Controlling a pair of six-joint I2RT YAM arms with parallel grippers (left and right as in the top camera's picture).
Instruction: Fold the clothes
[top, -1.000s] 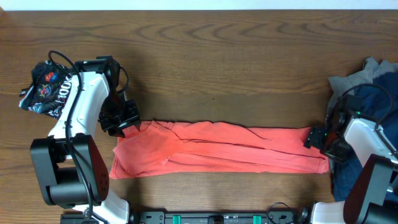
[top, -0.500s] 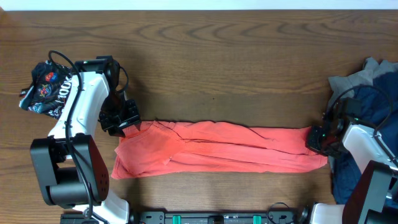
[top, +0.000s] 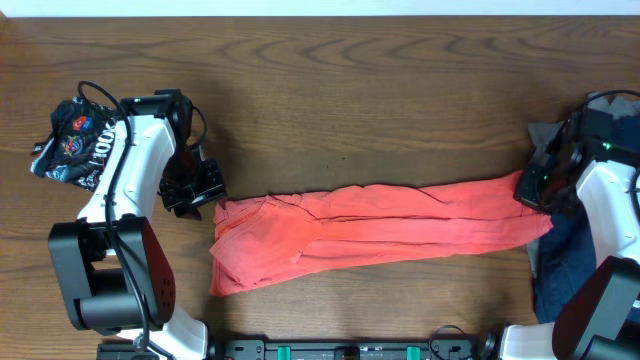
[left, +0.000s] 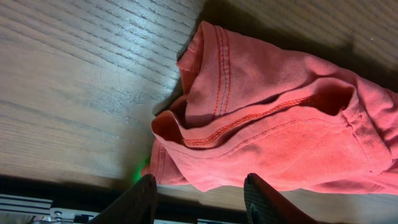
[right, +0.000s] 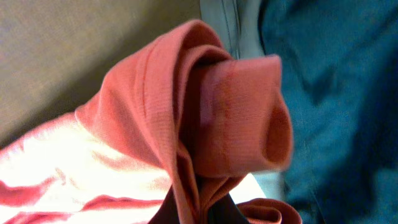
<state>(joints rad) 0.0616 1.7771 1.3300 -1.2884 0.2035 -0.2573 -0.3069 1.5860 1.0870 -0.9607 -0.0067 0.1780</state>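
The coral-red shirt (top: 370, 225) lies as a long folded strip across the near half of the table, slanting up toward the right. My right gripper (top: 535, 188) is shut on its right end, and in the right wrist view the bunched red cloth (right: 205, 112) rises out of the closed gripper (right: 205, 213). My left gripper (top: 200, 195) stands open just left of the shirt's left end. In the left wrist view the hemmed red edge (left: 249, 124) lies just ahead of the open gripper (left: 202, 200), with only table between the fingers.
A pile of grey (top: 560, 130) and navy-blue (top: 600, 150) garments sits at the right edge, under and behind my right arm. They also fill the right side of the right wrist view as navy cloth (right: 336, 93). A dark patterned garment (top: 72, 140) lies at the far left.
My right gripper shut on the shirt's right end and drew it back and to the right. The whole strip slid right and tilted, and its left end pulled away from the still left gripper.
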